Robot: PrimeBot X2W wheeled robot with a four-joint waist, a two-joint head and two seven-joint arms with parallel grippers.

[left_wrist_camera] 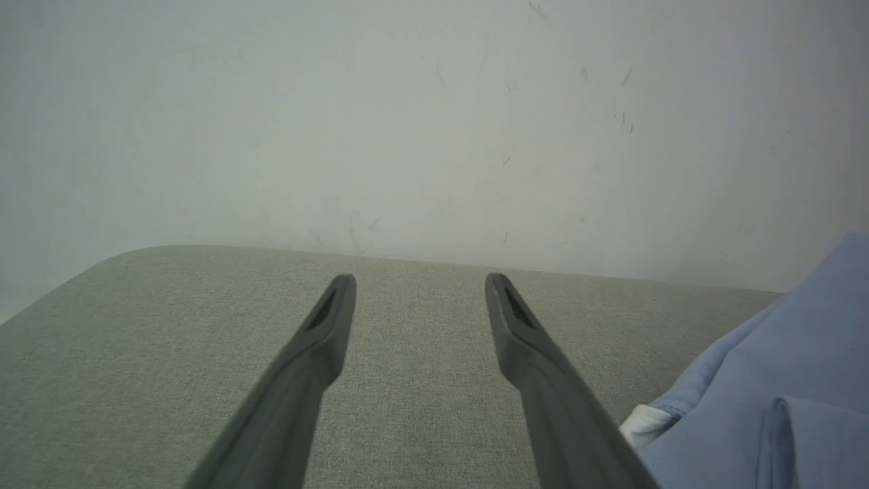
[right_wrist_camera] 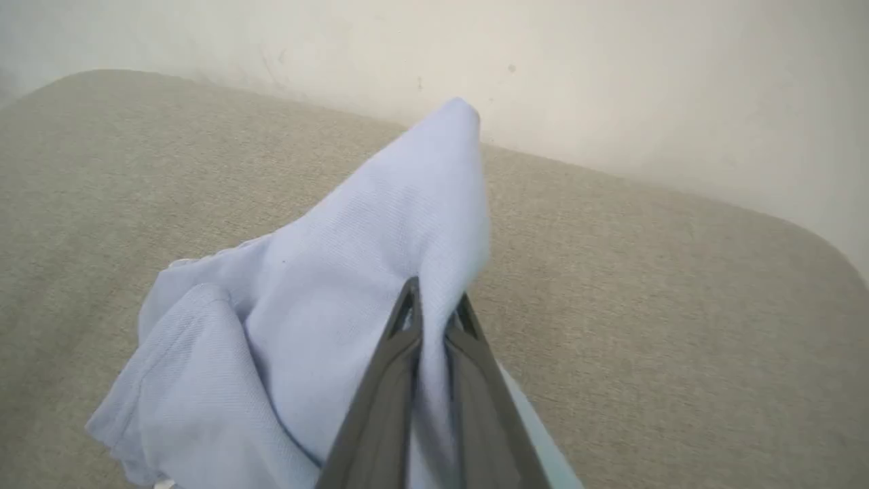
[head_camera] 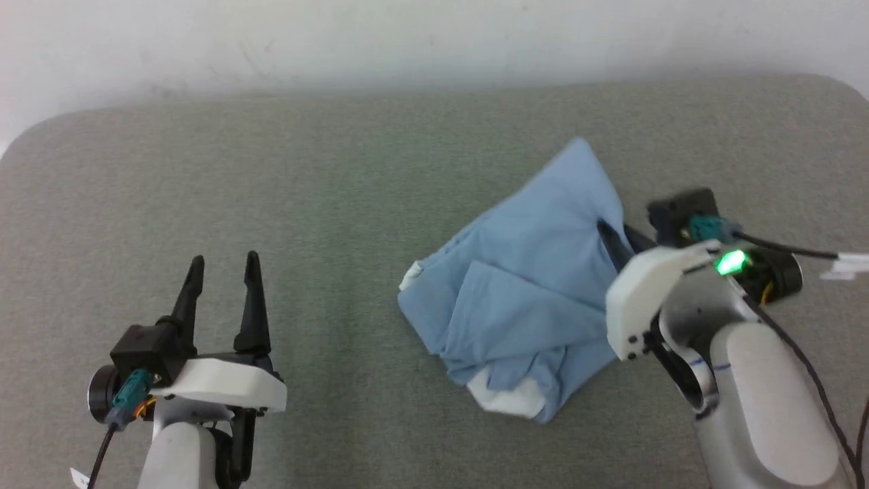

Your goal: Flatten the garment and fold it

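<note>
The garment (head_camera: pixel 523 292) is a light blue shirt lying crumpled on the grey table, right of centre, with white trim showing at its left and near edges. My right gripper (head_camera: pixel 607 234) has its fingers pinched on the cloth at the garment's right edge. In the right wrist view a fold of the garment (right_wrist_camera: pixel 380 224) rises between the two dark fingers of the right gripper (right_wrist_camera: pixel 434 302), which are shut on it. My left gripper (head_camera: pixel 224 266) stands open at the lower left, well apart from the garment. The left gripper (left_wrist_camera: pixel 419 282) hovers over bare table, with the garment (left_wrist_camera: pixel 781 380) at the right edge.
The grey fabric-covered table (head_camera: pixel 305 190) has rounded far corners and meets a pale wall (head_camera: pixel 434 41) at the back. A black cable (head_camera: pixel 781 246) runs from my right wrist toward the right edge.
</note>
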